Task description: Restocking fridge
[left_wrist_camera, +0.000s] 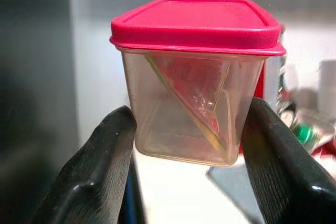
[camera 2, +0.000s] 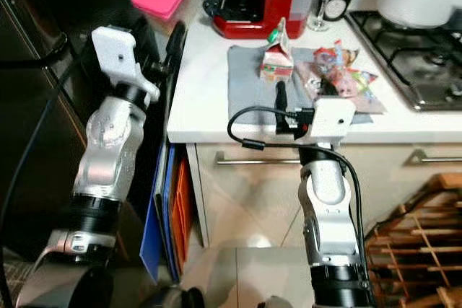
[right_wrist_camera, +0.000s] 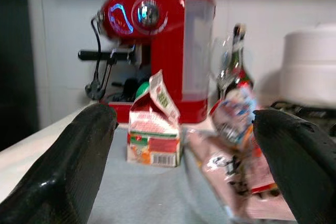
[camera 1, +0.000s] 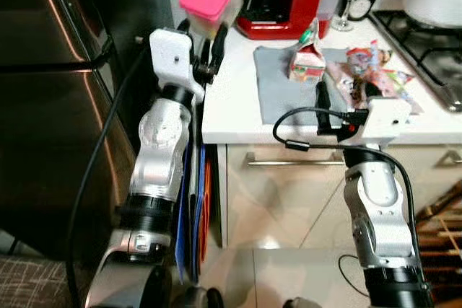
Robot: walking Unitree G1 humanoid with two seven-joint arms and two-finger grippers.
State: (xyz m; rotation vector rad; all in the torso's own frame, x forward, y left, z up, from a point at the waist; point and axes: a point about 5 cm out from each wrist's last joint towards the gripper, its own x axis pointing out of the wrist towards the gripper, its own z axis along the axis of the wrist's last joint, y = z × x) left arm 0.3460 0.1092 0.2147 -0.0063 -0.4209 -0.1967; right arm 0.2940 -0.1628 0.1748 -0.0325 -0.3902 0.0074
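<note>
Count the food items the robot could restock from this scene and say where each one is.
3. A pink-lidded container is held in the left gripper; a small carton and a snack packet lie on the grey cloth. Others may be hidden.

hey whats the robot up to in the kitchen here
The robot stands at the corner of a white counter, beside a dark fridge. Its left gripper holds a clear container with a pink lid up off the counter, its fingers pressed to the sides. The right gripper is open at the counter edge, aimed at a small carton and snack packets on a grey cloth. A red coffee machine sits behind.
</note>
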